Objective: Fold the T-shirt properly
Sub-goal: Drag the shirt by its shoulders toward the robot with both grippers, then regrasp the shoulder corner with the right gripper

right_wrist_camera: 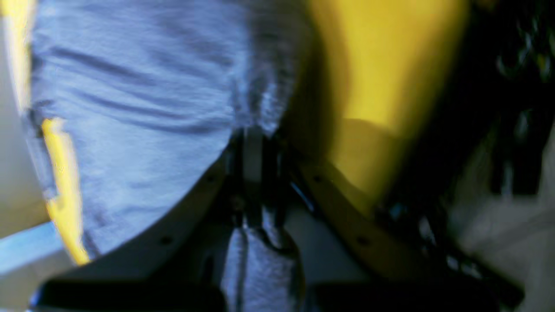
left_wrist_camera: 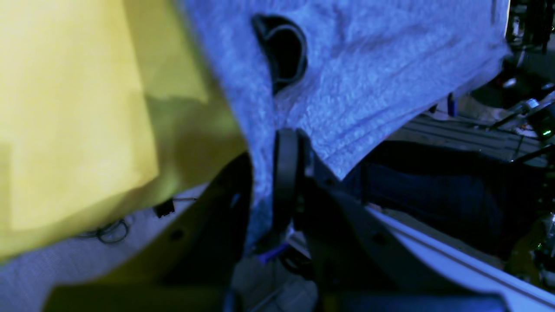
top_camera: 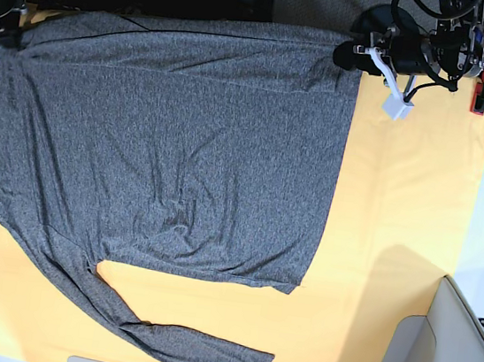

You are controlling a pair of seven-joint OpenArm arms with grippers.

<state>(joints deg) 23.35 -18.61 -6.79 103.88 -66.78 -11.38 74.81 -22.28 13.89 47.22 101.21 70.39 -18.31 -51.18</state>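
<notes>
At the far edge of the T-shirt (top_camera: 166,144) we see both grippers clamped on cloth. The left gripper (left_wrist_camera: 277,130) has its jaws closed tight on a pinch of grey knit at the shirt's far hem corner. The right gripper (right_wrist_camera: 253,138) is likewise closed on grey fabric at the opposite far corner; in the base view it sits mostly off frame. The shirt's far edge is lifted off the yellow table cloth (top_camera: 399,211), one long sleeve (top_camera: 160,326) trailing along the near edge.

Risks, our judgement: grips look thin, so knit could slip out mid-lift. Uneven pull between arms would skew the fold. That loose near sleeve may drag or bunch. Either jaw might also snag the table cloth under the shirt's edge.
</notes>
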